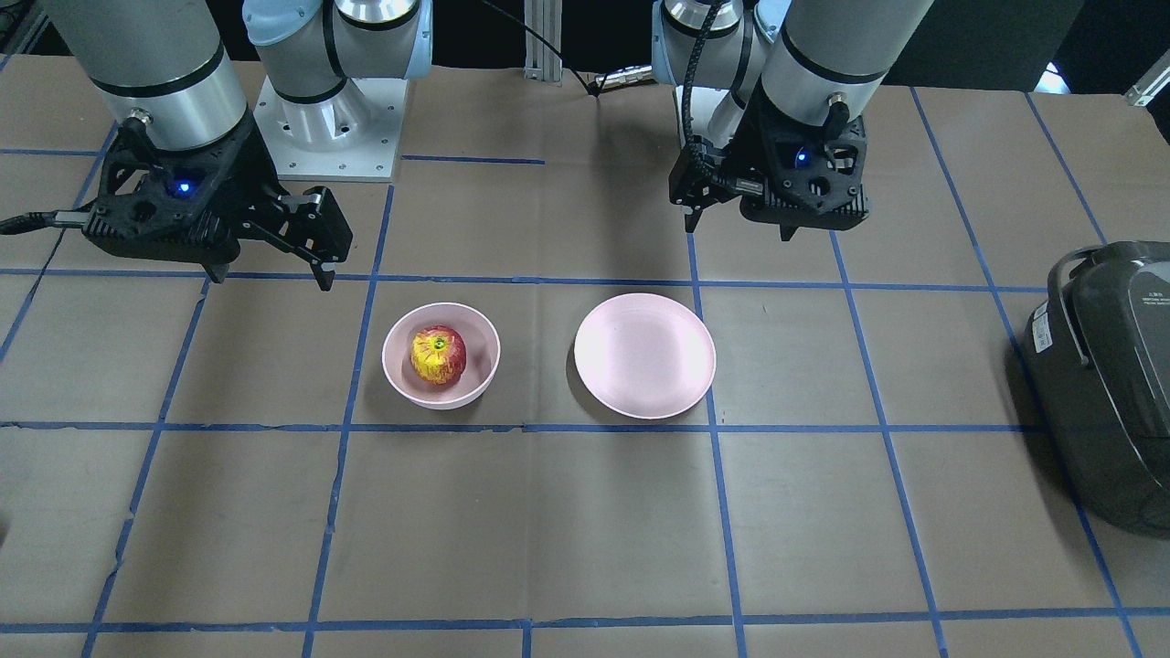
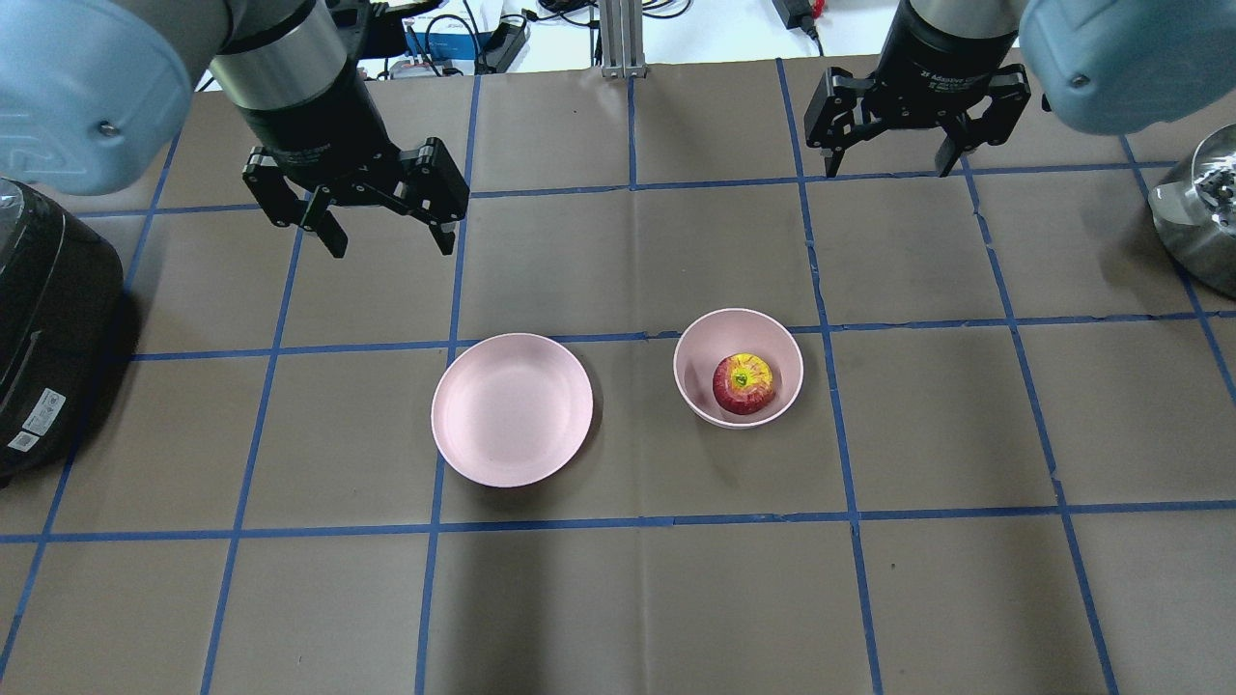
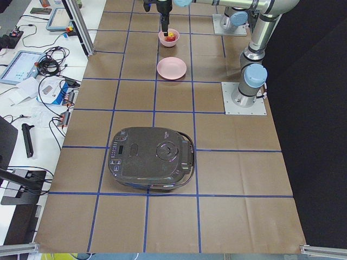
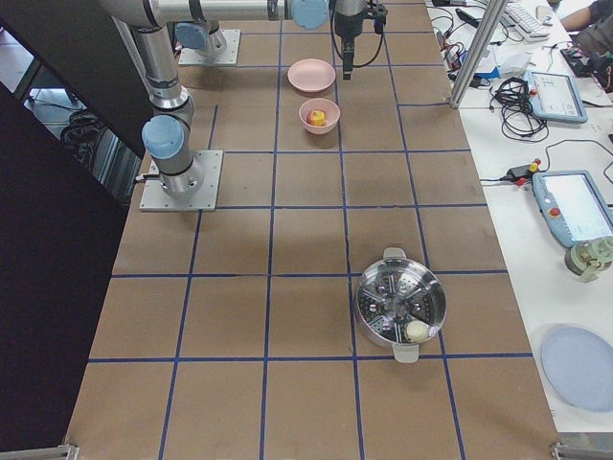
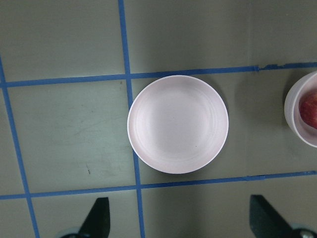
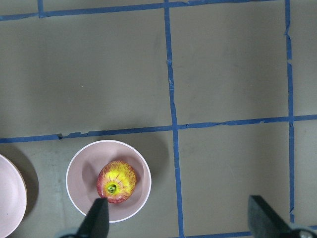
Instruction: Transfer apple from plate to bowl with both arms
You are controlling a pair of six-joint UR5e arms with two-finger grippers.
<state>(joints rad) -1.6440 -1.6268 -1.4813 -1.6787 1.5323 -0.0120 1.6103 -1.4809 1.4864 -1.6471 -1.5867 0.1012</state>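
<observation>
The red-and-yellow apple (image 1: 438, 355) sits stem-up inside the small pink bowl (image 1: 395, 370). It also shows in the overhead view (image 2: 743, 383) and the right wrist view (image 6: 116, 181). The flat pink plate (image 1: 644, 355) lies empty beside the bowl (image 2: 690, 359), a short gap apart, and sits near the middle of the left wrist view (image 5: 178, 130). My left gripper (image 2: 391, 243) is open and empty, high above the table behind the plate (image 2: 510, 407). My right gripper (image 2: 890, 166) is open and empty, high and behind the bowl to its right.
A black rice cooker (image 2: 39, 319) stands at the table's left end. A steel pot (image 2: 1197, 208) stands at the right end. Blue tape lines cross the brown table cover. The arm bases (image 1: 329, 128) are at the robot side.
</observation>
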